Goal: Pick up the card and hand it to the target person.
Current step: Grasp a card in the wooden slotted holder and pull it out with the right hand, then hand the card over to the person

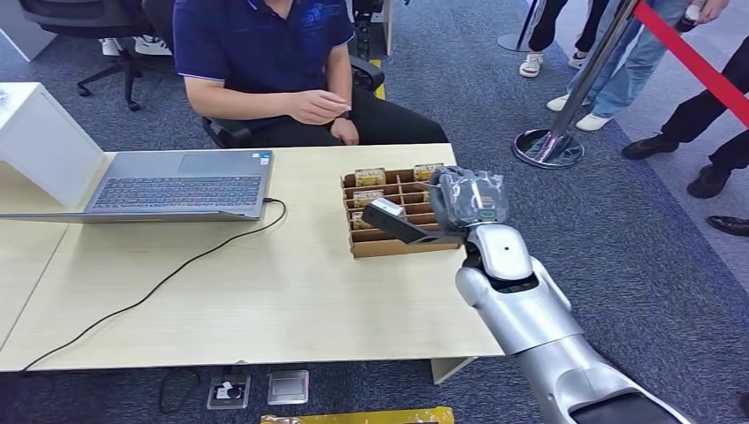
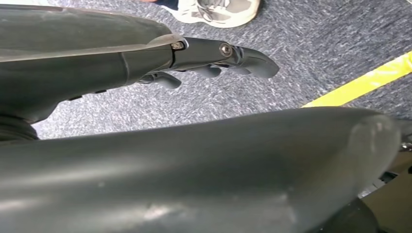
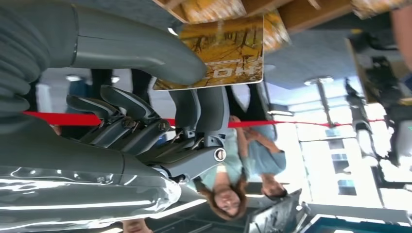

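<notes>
My right hand (image 1: 468, 196) hovers over the right end of a wooden compartment box (image 1: 389, 245) on the table. In the right wrist view a yellow-brown printed card (image 3: 223, 53) is pinched between the thumb (image 3: 145, 48) and the dark fingers (image 3: 199, 107). More such cards (image 1: 369, 177) stand in the box's slots. A person in a dark blue shirt (image 1: 256, 44) sits across the table, one hand (image 1: 318, 106) raised near the chest. My left hand (image 2: 214, 63) hangs over grey carpet, fingers extended, holding nothing.
An open laptop (image 1: 177, 185) and a white box (image 1: 44, 141) sit at the table's left, with a black cable (image 1: 159, 283) trailing toward the front edge. A stanchion base (image 1: 548, 146) with a red belt (image 1: 689, 53) and several standing people are at the right.
</notes>
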You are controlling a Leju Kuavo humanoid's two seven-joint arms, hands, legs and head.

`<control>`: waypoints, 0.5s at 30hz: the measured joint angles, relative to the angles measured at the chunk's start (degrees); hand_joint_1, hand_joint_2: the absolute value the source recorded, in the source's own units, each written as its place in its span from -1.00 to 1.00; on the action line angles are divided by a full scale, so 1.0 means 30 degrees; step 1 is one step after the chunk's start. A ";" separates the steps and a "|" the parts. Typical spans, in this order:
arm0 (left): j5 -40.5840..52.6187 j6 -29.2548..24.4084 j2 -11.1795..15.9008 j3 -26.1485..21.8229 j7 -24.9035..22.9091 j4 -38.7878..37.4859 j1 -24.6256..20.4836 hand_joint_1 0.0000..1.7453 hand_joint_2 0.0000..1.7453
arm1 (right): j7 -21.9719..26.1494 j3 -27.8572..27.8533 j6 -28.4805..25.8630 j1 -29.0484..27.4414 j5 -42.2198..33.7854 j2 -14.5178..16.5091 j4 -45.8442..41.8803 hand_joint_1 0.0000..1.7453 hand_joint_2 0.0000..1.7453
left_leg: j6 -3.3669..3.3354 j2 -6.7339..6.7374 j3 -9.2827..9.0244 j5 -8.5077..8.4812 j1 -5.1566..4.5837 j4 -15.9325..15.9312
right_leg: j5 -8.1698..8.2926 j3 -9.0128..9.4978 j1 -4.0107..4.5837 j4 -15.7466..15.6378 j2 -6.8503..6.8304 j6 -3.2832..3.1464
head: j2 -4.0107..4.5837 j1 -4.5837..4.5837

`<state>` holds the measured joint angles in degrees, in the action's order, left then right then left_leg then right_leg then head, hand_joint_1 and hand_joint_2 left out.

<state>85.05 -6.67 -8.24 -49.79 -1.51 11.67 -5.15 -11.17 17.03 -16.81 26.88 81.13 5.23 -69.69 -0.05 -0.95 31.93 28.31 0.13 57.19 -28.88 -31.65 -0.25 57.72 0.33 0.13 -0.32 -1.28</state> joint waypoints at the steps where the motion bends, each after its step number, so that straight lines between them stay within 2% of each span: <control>1: -0.0011 -0.0029 0.0000 0.0000 0.0004 0.0000 -0.0034 -1.00 -1.00 | 0.0133 0.0018 0.0082 0.0152 -0.0164 0.0002 -0.0222 1.00 1.00 | 0.0000 0.0000 0.0000 0.0000 0.0000 0.0000 | 0.0000 0.0001 0.0000 0.0000 0.0000 0.0000 | -0.0002 0.0000; 8: -0.0002 -0.0084 0.0000 0.0004 -0.0048 0.0000 -0.0348 -1.00 -1.00 | 0.0540 0.0166 -0.0121 0.1239 -0.1370 0.0272 -0.0467 1.00 1.00 | -0.0001 -0.0001 0.0005 -0.0003 0.0000 0.0000 | 0.0002 0.0000 0.0000 0.0004 -0.0001 -0.0001 | -0.0002 -0.0002; 15: 0.0299 -0.0078 -0.0053 0.0113 -0.0437 0.0000 -0.0727 -1.00 -1.00 | 0.0486 0.0162 -0.3269 0.3336 -0.1892 0.1308 0.2843 1.00 1.00 | 0.0003 0.0000 0.0005 -0.0012 0.0000 0.0000 | 0.0006 -0.0002 0.0001 0.0014 0.0001 -0.0008 | 0.0000 0.0009</control>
<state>85.94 -6.91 -8.40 -49.45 -2.83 11.67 -7.33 -9.72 17.52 -26.62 36.89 75.45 9.16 -61.16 -0.04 -0.95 31.95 28.27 0.13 57.19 -28.86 -31.66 -0.25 57.76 0.33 0.11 -0.32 -1.25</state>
